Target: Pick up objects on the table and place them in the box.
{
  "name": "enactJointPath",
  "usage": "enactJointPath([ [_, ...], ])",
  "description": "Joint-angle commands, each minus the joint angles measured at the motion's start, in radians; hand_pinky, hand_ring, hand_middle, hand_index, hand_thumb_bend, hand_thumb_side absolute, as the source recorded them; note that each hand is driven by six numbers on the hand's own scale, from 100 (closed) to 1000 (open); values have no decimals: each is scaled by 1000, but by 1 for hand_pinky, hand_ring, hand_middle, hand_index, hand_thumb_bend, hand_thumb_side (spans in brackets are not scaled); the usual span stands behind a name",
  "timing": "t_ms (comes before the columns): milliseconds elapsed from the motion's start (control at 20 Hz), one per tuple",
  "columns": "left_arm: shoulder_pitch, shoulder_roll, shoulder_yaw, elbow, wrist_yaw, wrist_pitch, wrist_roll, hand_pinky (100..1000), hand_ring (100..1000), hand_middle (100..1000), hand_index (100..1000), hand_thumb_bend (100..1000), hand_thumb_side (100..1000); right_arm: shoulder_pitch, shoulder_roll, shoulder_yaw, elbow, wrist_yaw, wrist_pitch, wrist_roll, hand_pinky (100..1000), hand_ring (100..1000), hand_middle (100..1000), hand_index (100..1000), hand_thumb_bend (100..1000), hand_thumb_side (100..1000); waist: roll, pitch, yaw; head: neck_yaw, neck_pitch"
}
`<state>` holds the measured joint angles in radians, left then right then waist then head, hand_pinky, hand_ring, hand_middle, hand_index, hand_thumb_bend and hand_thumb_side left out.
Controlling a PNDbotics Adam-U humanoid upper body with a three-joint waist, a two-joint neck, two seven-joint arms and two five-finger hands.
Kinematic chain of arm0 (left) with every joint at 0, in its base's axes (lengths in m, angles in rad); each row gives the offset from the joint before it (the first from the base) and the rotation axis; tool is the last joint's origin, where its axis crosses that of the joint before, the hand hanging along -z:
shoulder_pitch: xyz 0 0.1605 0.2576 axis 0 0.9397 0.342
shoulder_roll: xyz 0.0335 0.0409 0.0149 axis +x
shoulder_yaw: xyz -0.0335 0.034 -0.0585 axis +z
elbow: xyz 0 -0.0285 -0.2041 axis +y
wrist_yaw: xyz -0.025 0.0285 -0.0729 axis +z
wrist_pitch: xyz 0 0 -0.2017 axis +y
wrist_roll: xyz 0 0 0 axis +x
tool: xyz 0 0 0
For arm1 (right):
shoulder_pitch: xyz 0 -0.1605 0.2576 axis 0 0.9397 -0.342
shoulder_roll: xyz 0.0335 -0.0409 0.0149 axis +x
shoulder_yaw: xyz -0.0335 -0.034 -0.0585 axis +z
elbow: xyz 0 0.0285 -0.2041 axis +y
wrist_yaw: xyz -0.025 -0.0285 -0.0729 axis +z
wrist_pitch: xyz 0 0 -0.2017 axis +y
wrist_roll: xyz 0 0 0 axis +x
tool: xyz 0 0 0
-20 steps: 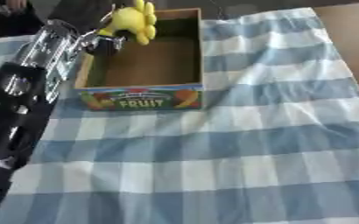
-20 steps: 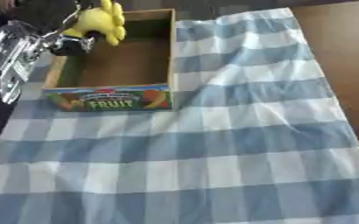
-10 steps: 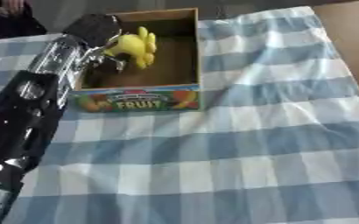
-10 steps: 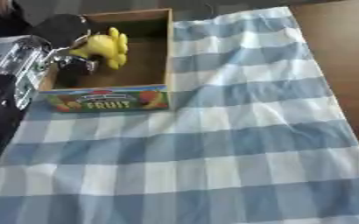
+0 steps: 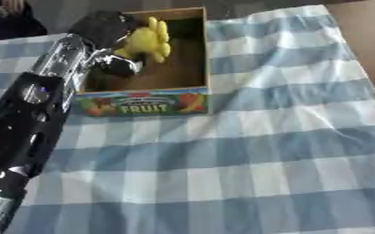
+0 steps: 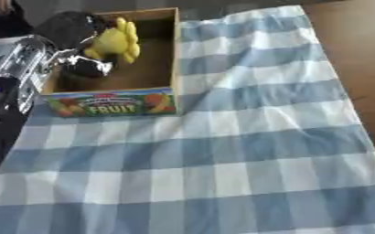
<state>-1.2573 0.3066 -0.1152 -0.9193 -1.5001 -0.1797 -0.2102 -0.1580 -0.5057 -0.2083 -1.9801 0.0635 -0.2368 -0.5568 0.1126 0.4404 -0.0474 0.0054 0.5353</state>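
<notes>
Left hand [image 5: 110,34] has dropped from above box rim to inside box [image 5: 192,68], carrying yellow fruit toy [image 5: 147,40]. Fingers opened wide round toy, toy over box floor near far wall. Judgement: lift straight up clear of walls. Right hand unseen.

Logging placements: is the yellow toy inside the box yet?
In, and being released: the yellow toy sits within the box walls, left hand open beside it.
</notes>
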Motion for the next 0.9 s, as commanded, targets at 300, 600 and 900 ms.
enactJointPath([
  [300,-14,23,0,-48,-71,1,36,886,923,816,1000,459,837,0,-9,-6,-20,-10,7,-3,687,504,419,694,100,444,-7,-37,3,-4,8],
  [600,12,35,7,-150,29,36,131,846,876,764,958,170,778,3,-13,-11,-20,-12,6,-7,686,506,422,694,100,442,-15,-46,18,-23,35],
  [900,134,57,28,-499,523,195,286,714,748,670,906,100,720,6,-26,-19,-20,-18,-7,-21,686,510,427,693,100,436,-34,-65,51,-49,75],
])
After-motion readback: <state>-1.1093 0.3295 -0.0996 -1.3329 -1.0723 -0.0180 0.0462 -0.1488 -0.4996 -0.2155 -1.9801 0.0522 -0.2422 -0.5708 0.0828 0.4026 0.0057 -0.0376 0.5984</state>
